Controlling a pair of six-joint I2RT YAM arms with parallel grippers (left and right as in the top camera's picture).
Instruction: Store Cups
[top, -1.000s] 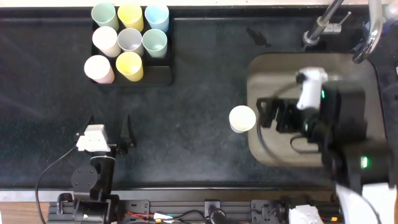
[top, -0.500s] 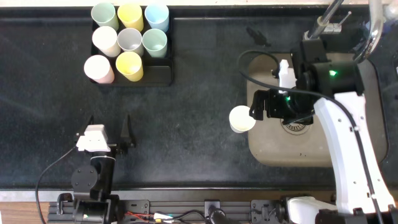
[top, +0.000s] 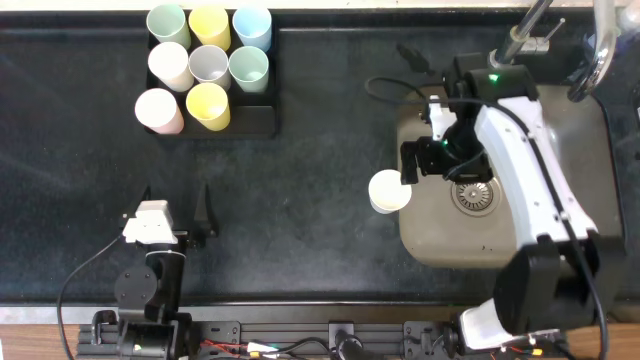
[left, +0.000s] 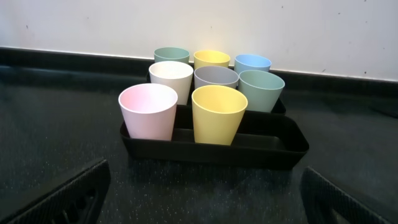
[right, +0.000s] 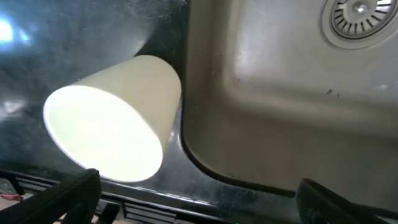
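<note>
My right gripper (right: 202, 196) gapes at the cream plastic cup (right: 118, 124) beside the steel sink (right: 280, 93), possibly touching it. My left gripper (left: 205, 196) gapes too.

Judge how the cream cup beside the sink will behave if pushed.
The cup looks empty, so it is probably light and slides easily. It narrows toward its base, so a high push may tip it. Once tipped, it would likely roll.

A steel sink (top: 445, 245) is set into the dark speckled worktop (top: 300, 200) at the right, its round drain (top: 470, 196) near the basin's middle, a chrome faucet (top: 518, 38) standing just behind it
</note>
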